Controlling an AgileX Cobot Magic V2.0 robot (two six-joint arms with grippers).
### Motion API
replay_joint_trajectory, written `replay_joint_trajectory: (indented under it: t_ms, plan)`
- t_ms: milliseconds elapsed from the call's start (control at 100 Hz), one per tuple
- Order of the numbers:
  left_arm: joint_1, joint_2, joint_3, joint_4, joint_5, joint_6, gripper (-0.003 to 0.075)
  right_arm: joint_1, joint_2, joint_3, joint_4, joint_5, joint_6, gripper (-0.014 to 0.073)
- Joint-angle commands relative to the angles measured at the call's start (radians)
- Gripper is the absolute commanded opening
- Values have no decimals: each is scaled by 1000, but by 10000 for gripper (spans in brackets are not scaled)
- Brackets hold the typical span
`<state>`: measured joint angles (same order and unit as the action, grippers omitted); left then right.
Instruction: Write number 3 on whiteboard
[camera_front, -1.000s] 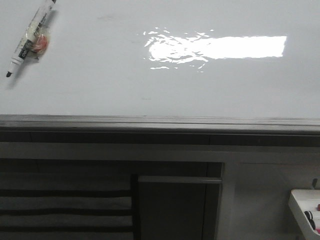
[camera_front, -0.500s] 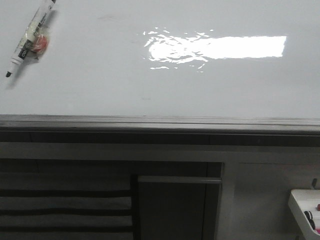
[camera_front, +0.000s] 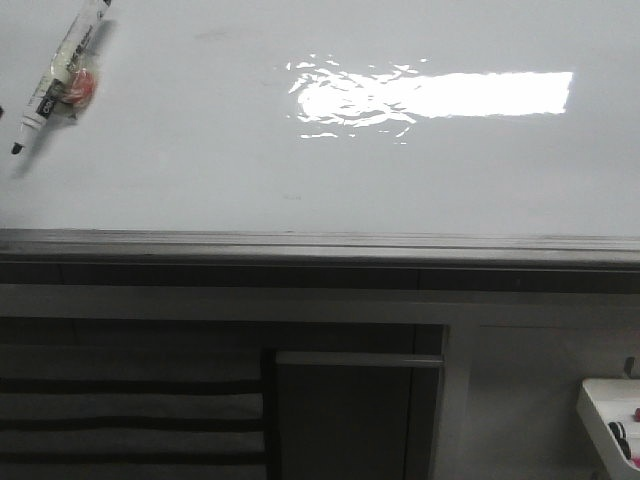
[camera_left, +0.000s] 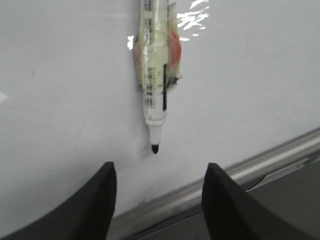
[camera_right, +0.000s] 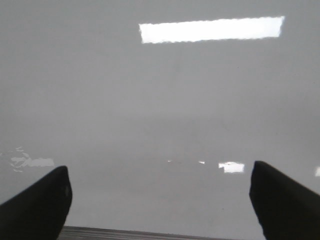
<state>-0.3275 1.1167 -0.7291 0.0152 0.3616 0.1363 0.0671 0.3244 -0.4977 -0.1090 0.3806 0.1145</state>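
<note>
Fingers (camera_left: 95, 200) of the left arm are spread wide around nothing, a marker (camera_left: 155, 75) hanging tip-down against the whiteboard (camera_front: 200, 170) between them. Right fingers (camera_right: 45, 200) are likewise held wide and empty before the board. No written 3 can be made out.

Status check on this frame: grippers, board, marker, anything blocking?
Left gripper open, right gripper open, both empty. Marker uncapped on whiteboard, far left. No 3 visible. Nothing blocking.
</note>
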Motion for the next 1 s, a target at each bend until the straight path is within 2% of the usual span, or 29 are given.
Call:
replay_joint_trajectory:
  t_ms: [0, 270, 490, 780, 990]
  plan:
    - [-18, 44, -60, -15, -101, 0, 323, -7, 14, -32, -12, -76, -9, 650]
    - [-18, 173, -96, -15, -193, 0, 280, -7, 14, -32, -12, -76, -9, 650]
    - [-18, 195, -96, -15, -232, 0, 227, -7, 14, -32, -12, -76, -9, 650]
    - [-18, 195, -96, -15, -234, 0, 54, -7, 14, -32, -12, -76, -9, 650]
    - [-18, 195, -99, -15, -226, 0, -18, -7, 16, -36, 19, -76, -9, 650]
